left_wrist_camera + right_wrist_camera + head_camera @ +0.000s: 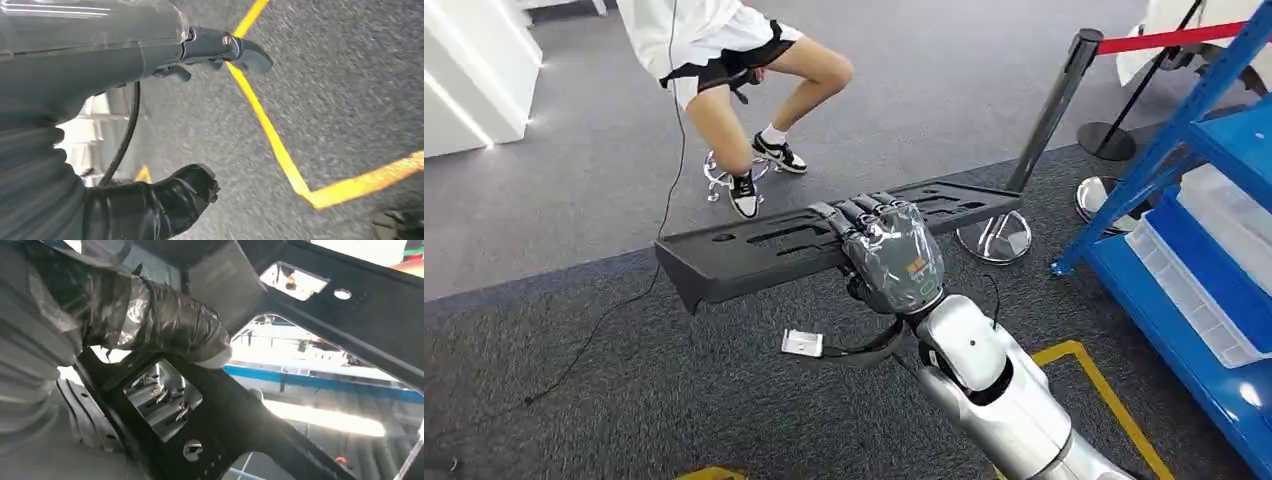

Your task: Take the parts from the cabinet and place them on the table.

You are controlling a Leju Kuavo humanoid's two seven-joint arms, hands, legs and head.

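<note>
Grey carpet (574, 200), yellow floor tape (1114, 400) — blue shelving (1214, 130), perhaps metal.

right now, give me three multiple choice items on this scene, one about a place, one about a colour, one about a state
1. Where is the blue metal shelving unit in the head view?
A. on the right side
B. on the left side
C. behind the seated person

2. What colour is the rope on the silver stanchion post?
A. green
B. red
C. white

3. What is the right hand doing?
A. hanging open with nothing in it
B. resting flat on the carpet
C. gripping the long black slotted metal part

Answers:
1. A, the blue frame and shelves run down the right edge of the head view.
2. B, a red rope leads off from the post's top.
3. C, the fingers wrap over the part's edge and it is held above the grey carpet.
</note>
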